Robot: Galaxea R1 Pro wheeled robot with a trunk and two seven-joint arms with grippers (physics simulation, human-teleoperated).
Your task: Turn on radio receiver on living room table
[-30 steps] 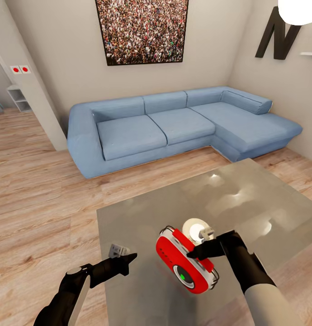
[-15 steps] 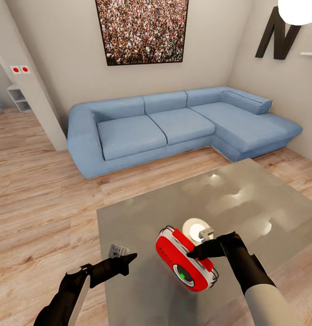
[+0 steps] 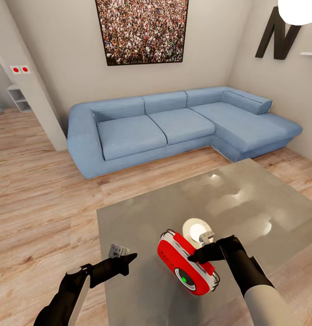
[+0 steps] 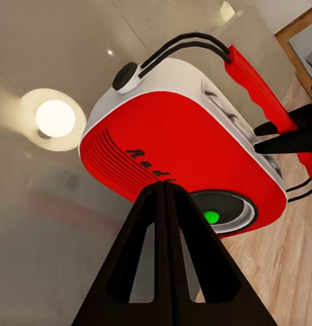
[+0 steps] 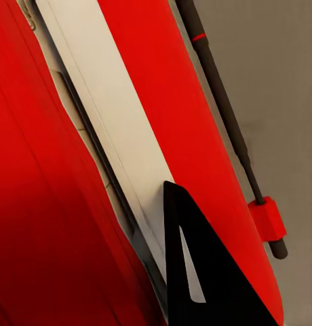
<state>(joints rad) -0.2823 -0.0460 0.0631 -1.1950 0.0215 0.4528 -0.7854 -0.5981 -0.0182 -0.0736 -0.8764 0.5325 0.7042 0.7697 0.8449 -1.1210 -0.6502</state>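
Note:
The red radio receiver [image 3: 183, 265] is held tilted above the near part of the glossy grey table [image 3: 246, 203], its green-centred dial facing up. My right gripper [image 3: 192, 259] is closed around the radio's red handle, with a finger on each side. In the right wrist view one finger shows in front of the radio's body. My left gripper [image 3: 130, 259] is shut and hovers to the left of the radio, apart from it. The left wrist view has the radio [image 4: 176, 136] just beyond the closed fingertips [image 4: 166, 197].
The living room's blue L-shaped sofa [image 3: 174, 127] stands beyond the table, under a framed crowd photo [image 3: 142, 29]. A white pendant lamp [image 3: 300, 9] hangs at the upper right. Light wood floor [image 3: 43, 194] surrounds the table, whose left edge lies under my left arm.
My right gripper has shifted slightly nearer and lower, and the radio has moved a little with it. The left arm has stayed still.

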